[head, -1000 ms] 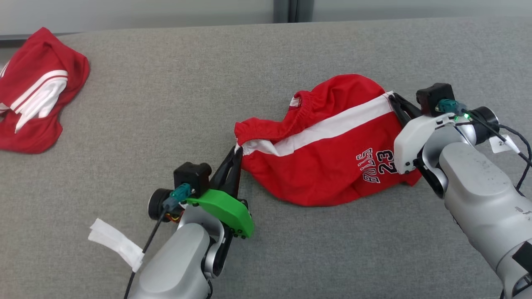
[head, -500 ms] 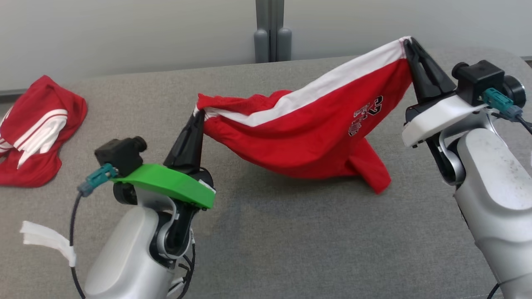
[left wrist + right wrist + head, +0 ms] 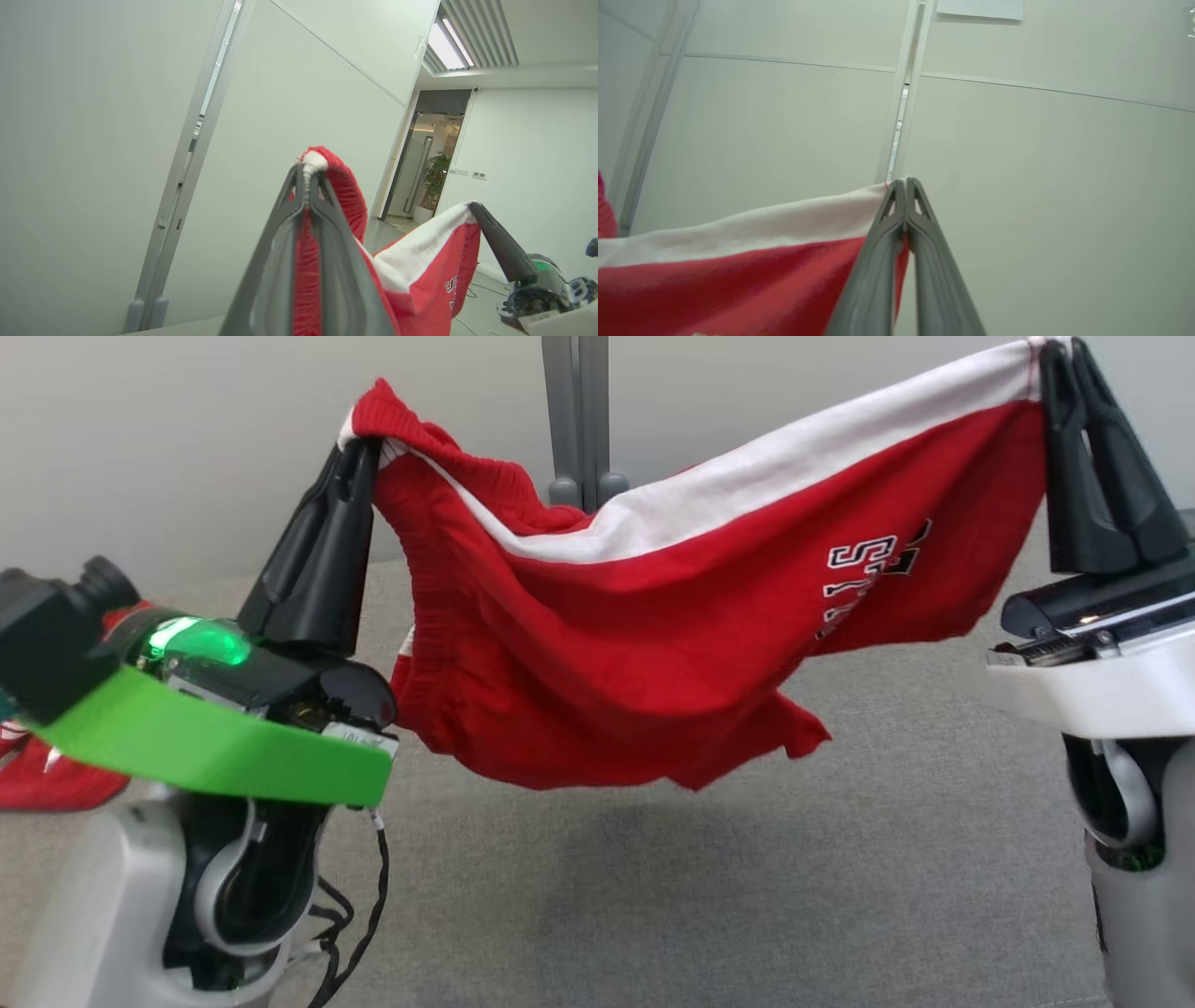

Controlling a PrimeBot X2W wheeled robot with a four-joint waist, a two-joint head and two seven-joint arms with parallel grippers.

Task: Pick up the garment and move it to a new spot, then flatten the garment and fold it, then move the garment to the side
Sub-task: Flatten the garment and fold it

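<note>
Red shorts (image 3: pixel 653 653) are hanging across the upper half of the frame above the grey surface (image 3: pixel 747 896), sagging softly and probably weighing little. The left gripper (image 3: pixel 359 453), upper left, and the right gripper (image 3: pixel 1064 355), upper right, are each pinching a top corner, which are sensible holds for spreading.

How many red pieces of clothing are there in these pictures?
2. The held garment hangs stretched between the left gripper and the right gripper; the second garment lies at far left, mostly hidden behind the left arm.
</note>
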